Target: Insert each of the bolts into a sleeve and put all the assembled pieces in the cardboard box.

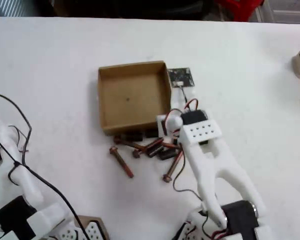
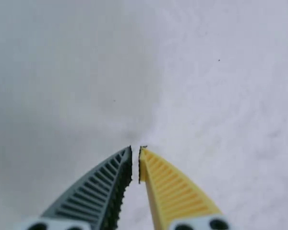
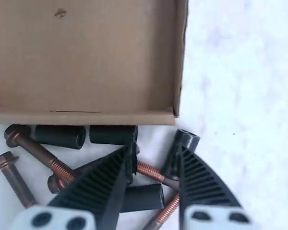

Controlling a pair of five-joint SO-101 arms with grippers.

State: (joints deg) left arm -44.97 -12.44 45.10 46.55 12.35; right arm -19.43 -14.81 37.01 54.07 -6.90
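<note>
The cardboard box (image 1: 103, 100) sits open-topped in the middle of the white counter (image 1: 250, 65). The bolts and sleeves lie scattered on the counter just outside its near wall. In the right wrist view, two black sleeves (image 3: 60, 136) lie end to end close along that wall. A third sleeve (image 3: 145, 196) lies beneath the hand, and a fourth (image 3: 186, 140) stands tilted with its open end showing, against the tip of one finger. A copper-coloured flanged bolt (image 3: 30, 145) lies slantwise beside the sleeves, with a shorter bolt (image 3: 12, 176) near it. The right hand (image 3: 157, 152) hangs low over this pile by the box's near right corner. Its black ribbed fingers (image 3: 105, 187) are moderately apart and grip nothing, and a bolt shank (image 3: 150, 171) lies crosswise in the gap between them. In the high view, one bolt (image 1: 121, 161) lies by itself a little further from the box, and another (image 1: 174, 167) lies just beside the right arm (image 1: 210, 165). The small green circuit board (image 1: 181, 77) seen just beside the box's far right corner is part of the right arm's wrist camera. The left hand (image 2: 135, 154) is over bare counter, its grey and yellow fingers (image 2: 168, 187) drawn together to a hairline gap with nothing between them. The left arm (image 1: 15, 200) sits at the near left edge, well apart from the box.
</note>
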